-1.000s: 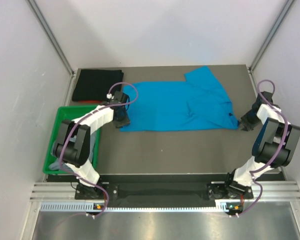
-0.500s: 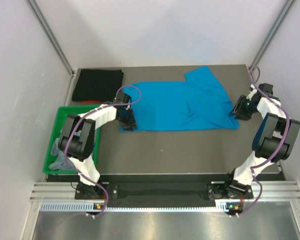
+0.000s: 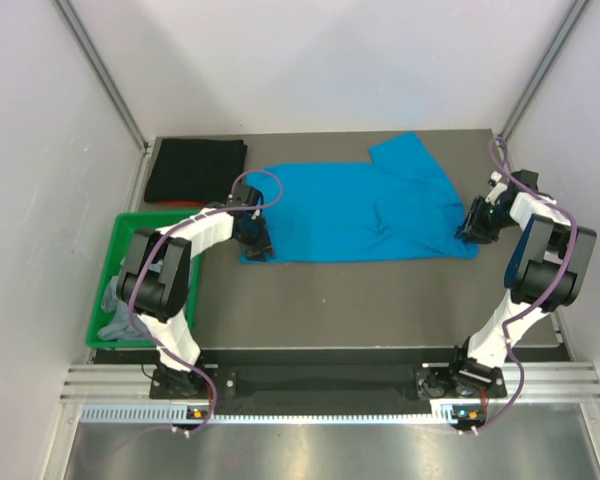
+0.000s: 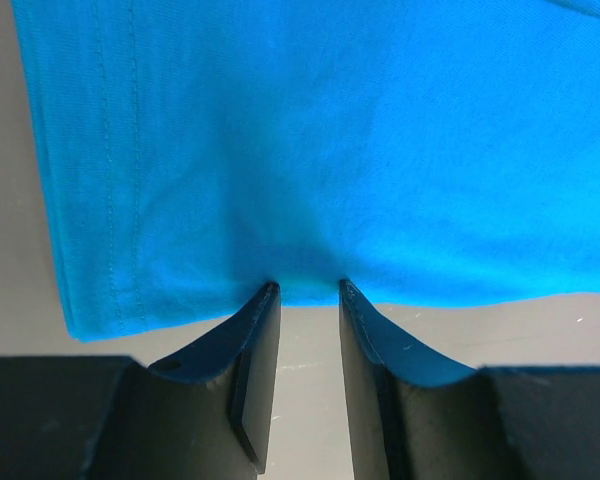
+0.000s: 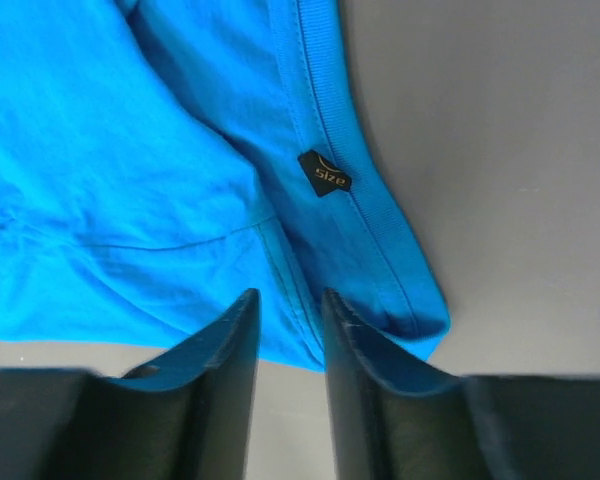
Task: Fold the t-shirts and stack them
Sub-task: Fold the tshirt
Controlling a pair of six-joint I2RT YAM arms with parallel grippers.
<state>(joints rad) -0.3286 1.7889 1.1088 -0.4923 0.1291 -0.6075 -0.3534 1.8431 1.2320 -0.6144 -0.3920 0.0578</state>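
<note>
A bright blue t-shirt (image 3: 360, 212) lies spread flat across the middle of the table. My left gripper (image 3: 257, 245) sits at its near left corner. In the left wrist view the left gripper (image 4: 305, 290) is open, its tips touching the shirt's hem (image 4: 280, 150), with bare table between the fingers. My right gripper (image 3: 468, 228) is at the shirt's right end. Seen from its wrist, the right gripper (image 5: 288, 297) is open and straddles a seam beside the ribbed collar (image 5: 370, 215). A folded black t-shirt (image 3: 195, 170) lies at the back left. A grey t-shirt (image 3: 113, 300) is crumpled in the bin.
A green plastic bin (image 3: 130, 219) stands at the table's left edge, beside the left arm. White walls and slanted metal posts close in the back and both sides. A small black size tag (image 5: 325, 173) shows inside the collar.
The right gripper has moved back and inward from off the shirt's near right corner onto its right end. The left gripper shifted slightly right to the hem corner, then held still.
</note>
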